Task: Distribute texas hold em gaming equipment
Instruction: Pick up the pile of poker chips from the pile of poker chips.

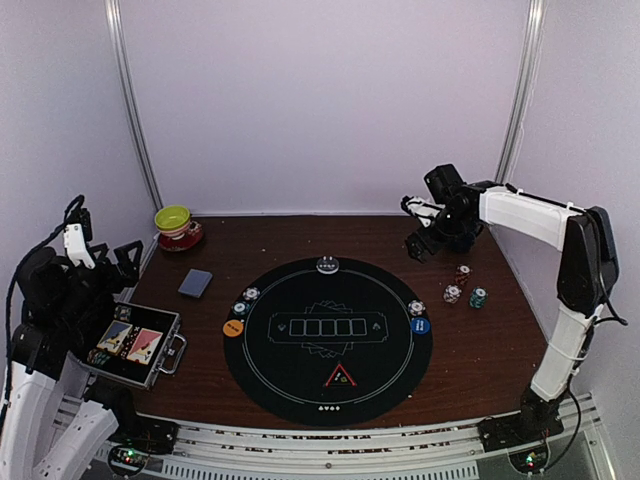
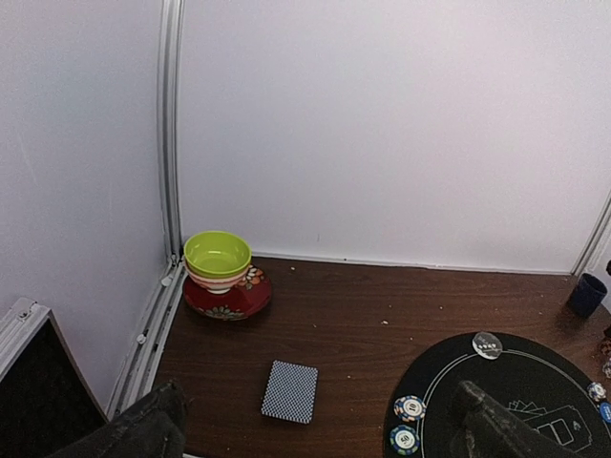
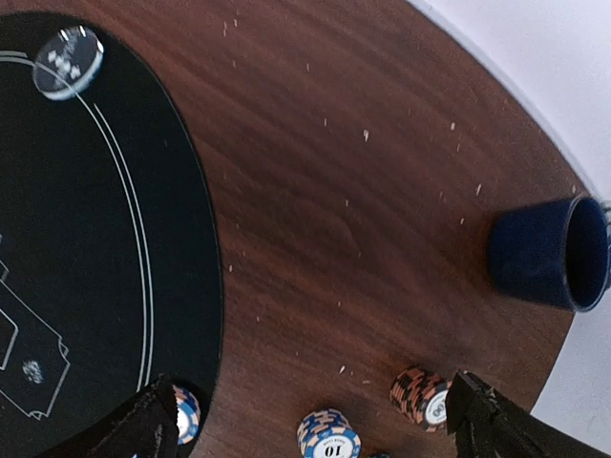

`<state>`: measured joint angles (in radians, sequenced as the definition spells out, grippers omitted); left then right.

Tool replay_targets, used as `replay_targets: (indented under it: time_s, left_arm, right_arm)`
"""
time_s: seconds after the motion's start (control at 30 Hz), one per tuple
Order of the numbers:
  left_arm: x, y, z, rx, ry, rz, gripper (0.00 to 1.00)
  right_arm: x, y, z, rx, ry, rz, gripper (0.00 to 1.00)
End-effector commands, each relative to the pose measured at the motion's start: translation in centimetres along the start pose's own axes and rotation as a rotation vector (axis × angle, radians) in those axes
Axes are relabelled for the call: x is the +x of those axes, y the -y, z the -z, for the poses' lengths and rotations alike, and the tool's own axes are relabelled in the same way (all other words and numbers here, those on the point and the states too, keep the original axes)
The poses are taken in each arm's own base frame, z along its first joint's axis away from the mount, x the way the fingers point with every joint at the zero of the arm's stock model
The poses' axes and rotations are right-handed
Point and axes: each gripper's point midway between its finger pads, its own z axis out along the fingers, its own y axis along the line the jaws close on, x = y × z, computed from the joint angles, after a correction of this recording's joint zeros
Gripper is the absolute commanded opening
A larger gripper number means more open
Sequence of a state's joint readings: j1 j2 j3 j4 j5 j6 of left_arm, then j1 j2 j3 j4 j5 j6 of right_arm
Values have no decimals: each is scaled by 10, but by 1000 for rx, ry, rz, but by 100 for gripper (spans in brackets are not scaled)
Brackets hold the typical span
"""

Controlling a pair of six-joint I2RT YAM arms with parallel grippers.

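The dark wooden worktop (image 1: 480,345) carries a round black poker mat (image 1: 268,372), a deck of cards (image 1: 195,283), a red saucer (image 1: 181,241), an open metal case (image 1: 135,345), three chip stacks (image 1: 478,297) and a blue mug (image 3: 549,251).

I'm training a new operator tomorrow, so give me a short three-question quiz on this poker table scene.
1. True or false: the deck of cards lies on the black mat.
2. Which marker sits at the mat's edge on the right arm's side? A) orange button B) blue button C) red triangle
3. How many chip stacks stand on the bare wooden table beyond that edge?
Key: 1 false, the deck lies on bare wood beside the mat, on the left arm's side. 2 B. 3 three.
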<state>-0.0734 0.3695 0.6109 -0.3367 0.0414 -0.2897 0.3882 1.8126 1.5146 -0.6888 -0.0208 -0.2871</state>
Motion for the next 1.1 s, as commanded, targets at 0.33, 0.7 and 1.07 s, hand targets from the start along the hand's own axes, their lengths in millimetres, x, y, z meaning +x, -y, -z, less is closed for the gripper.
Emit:
replay_targets:
  time_s: [0.33, 0.7, 1.07]
  left_arm:
    - [-23, 5, 10, 26, 97, -12, 98]
    - [-22, 5, 10, 26, 95, -12, 98]
    - [-22, 5, 10, 24, 98, -12, 98]
  right_arm:
    - [86, 36, -8, 46, -129, -133, 93]
    - [114, 36, -20, -9, -190, -145, 84]
    - [129, 25, -32, -63, -250, -132, 78]
